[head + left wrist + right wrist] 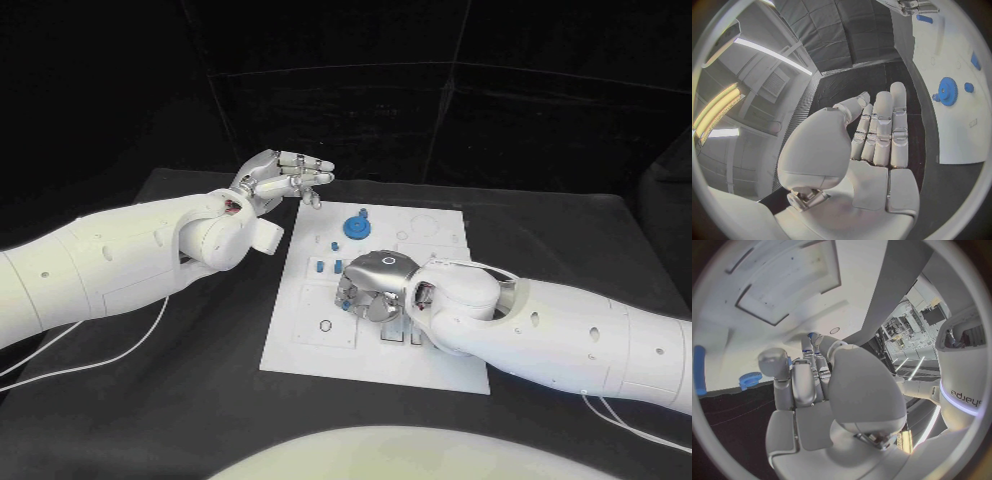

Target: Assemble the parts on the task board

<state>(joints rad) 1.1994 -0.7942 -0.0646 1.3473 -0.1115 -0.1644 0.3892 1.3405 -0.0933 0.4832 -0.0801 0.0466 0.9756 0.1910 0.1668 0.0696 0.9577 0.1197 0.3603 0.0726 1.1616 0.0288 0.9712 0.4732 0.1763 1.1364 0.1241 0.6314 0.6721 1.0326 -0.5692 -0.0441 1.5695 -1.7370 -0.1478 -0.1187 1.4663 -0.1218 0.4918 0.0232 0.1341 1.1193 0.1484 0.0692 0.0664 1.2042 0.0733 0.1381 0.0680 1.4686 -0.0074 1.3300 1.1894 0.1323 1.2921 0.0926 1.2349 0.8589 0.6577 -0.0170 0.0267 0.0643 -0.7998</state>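
I hold the right hand (378, 285) low over the task board (440, 365), a small blue part (811, 336) at its fingertips. The left hand (277, 178), released, waits just off the board's far corner.

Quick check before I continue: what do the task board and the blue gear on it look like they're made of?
The task board looks like rigid white plastic or coated sheet, matte, with printed outlines and cut recesses; the exact material is hard to tell. The blue gear looks like moulded or printed plastic: uniform saturated colour, dull sheen, crisp teeth round its rim.
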